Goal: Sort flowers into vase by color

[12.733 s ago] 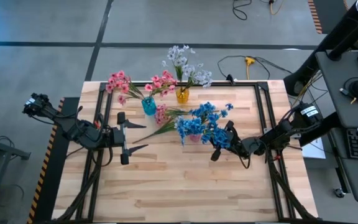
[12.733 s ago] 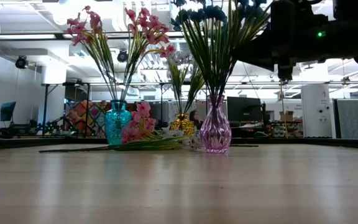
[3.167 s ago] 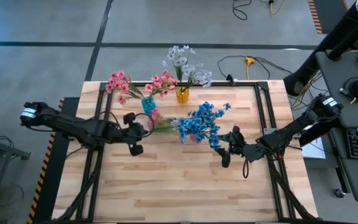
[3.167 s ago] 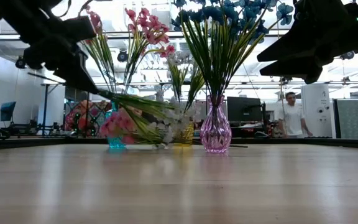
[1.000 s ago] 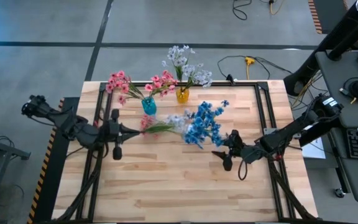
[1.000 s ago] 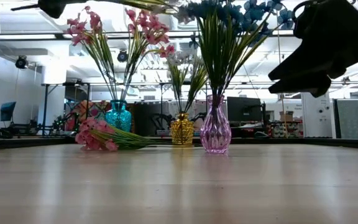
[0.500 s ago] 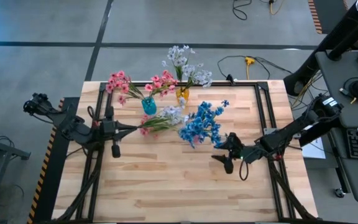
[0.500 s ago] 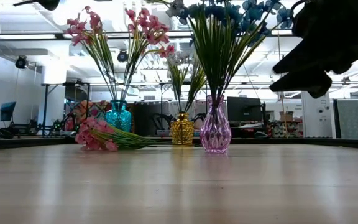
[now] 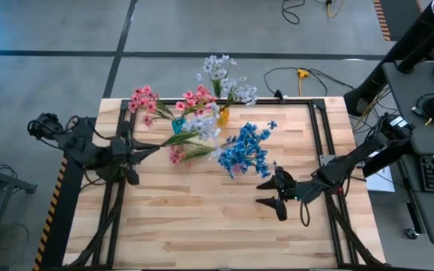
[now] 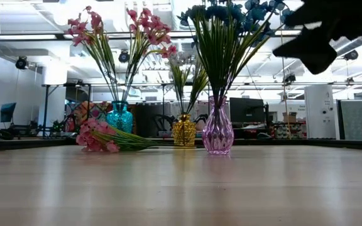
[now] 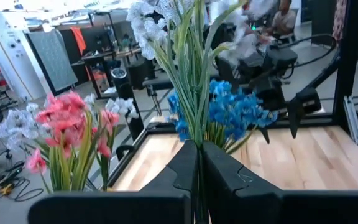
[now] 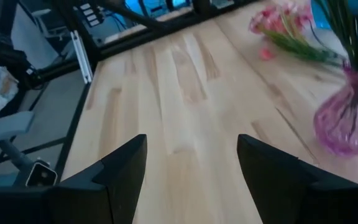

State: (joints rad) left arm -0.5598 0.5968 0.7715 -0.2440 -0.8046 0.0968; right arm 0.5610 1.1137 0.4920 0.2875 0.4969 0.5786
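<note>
My left gripper [image 9: 140, 147], over the table's left part, is shut on a spray of pale white-lavender flowers [image 9: 204, 130] held above the table. A pink spray [image 9: 178, 156] lies flat on the wood beside the teal vase [image 9: 180, 126], which holds pink flowers [image 9: 145, 100]. The yellow vase [image 9: 221, 115] holds white-lavender flowers [image 9: 224, 79]. The purple glass vase [image 10: 218, 133] holds blue flowers [image 9: 244, 149]. My right gripper [image 9: 270, 195] hangs open to the near right of the blue flowers, with nothing between its fingers. My left gripper pinches the spray's green stems [image 11: 197, 148] between its two fingers, near their lower end. The fingers come level from the table's left. The spray sticks out ahead of them, lifted clear of the table, its blooms [image 11: 153, 26] uppermost.
The three vases stand close together at the table's far middle. A black frame rail [image 9: 319, 135] runs around the table. Bare wood [image 9: 209, 226] fills the near half. Cables [image 9: 300, 75] lie on the floor beyond the far edge.
My left gripper has risen and drawn back toward the table's left, now shut, and the white-lavender spray has gone up with it, its blooms swinging toward the far edge. My right gripper has moved a little toward the near edge, still open. The pink spray has stayed put.
</note>
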